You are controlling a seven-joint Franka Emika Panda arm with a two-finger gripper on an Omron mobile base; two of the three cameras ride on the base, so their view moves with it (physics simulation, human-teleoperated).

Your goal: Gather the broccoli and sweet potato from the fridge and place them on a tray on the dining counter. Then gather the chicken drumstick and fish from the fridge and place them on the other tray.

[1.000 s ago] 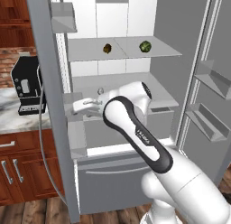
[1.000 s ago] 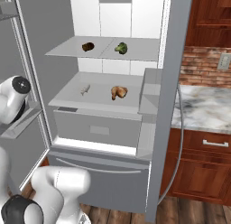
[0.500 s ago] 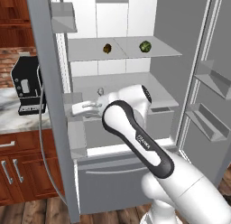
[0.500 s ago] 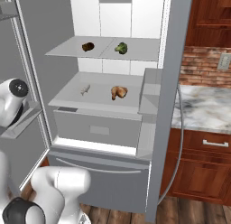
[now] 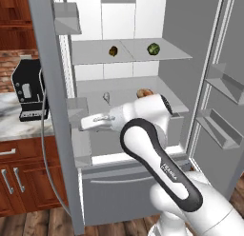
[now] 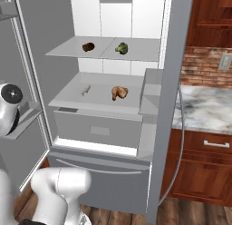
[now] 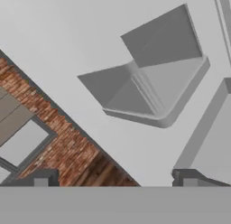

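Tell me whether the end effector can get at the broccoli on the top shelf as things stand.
Probably yes. The fridge stands open and the broccoli sits uncovered on the upper shelf, apart from the sweet potato. The end effector is open but faces the door.

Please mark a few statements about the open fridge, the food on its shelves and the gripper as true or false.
1. The broccoli sits on the upper shelf. True.
2. The sweet potato lies on the lower shelf. False: it is on the upper shelf, beside the broccoli.
3. The chicken drumstick and the fish share the lower shelf. True.
4. The gripper is shut on the fish. False: it is open, holds nothing, and is near the left door.
5. A coffee machine stands on the counter beyond the left door. True.
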